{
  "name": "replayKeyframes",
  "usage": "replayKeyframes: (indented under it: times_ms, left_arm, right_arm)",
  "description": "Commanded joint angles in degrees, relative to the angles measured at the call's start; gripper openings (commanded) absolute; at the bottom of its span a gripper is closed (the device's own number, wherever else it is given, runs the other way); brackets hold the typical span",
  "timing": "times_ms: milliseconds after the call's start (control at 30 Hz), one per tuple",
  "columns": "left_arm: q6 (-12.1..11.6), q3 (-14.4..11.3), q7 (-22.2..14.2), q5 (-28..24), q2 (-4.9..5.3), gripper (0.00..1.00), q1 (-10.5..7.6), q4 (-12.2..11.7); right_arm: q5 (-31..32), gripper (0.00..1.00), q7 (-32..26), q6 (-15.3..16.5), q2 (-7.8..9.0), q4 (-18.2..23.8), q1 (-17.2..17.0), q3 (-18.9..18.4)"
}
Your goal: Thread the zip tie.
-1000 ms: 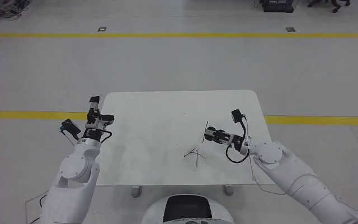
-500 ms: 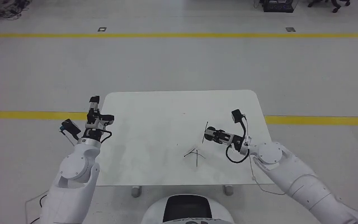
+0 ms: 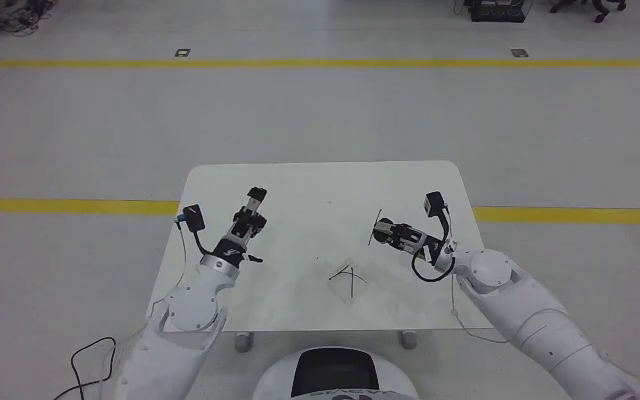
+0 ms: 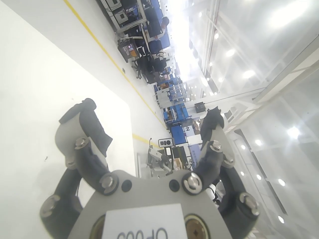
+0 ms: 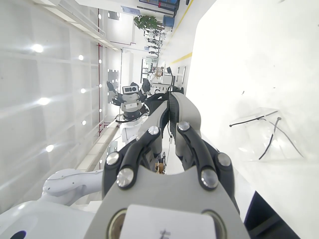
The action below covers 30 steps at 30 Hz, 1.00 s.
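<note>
White table (image 3: 300, 200) bears crossed black zip ties (image 3: 348, 275); right jaws pinch one thin straight zip tie (image 3: 376, 226), left jaws spread.

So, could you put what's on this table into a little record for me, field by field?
Surface: white table with rounded corners
Right gripper: shut on a thin black plastic zip tie
Left gripper: open, holding nothing, over the table's left half
Lying loose: clear plastic bag with a few spare black zip ties, flat on the table, nearer the right gripper
Threading: not yet done; the held tie looks straight, with no loop
</note>
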<state>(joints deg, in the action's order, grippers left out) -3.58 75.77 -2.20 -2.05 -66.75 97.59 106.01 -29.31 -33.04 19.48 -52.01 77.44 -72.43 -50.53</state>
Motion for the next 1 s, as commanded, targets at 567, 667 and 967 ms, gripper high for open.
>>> replayKeyframes:
  times_ms: [567,667,967]
  left_arm:
    - [-0.78,-6.18,-6.26,15.27,0.03,1.0,-4.62,0.2]
    - [-1.64,-6.68,-7.09,17.32,0.1,1.0,-5.01,0.55]
    - [-6.56,-11.2,-13.8,47.4,1.3,1.0,-7.58,0.9]
  right_arm:
    - [-3.67,0.0,-1.92,-2.07,-1.82,-1.52,1.16,0.43]
    - [-3.72,0.0,-1.69,-2.27,-1.87,-1.35,0.99,0.43]
    - [-6.02,0.0,-3.57,-5.66,-2.55,-1.48,0.47,-0.73]
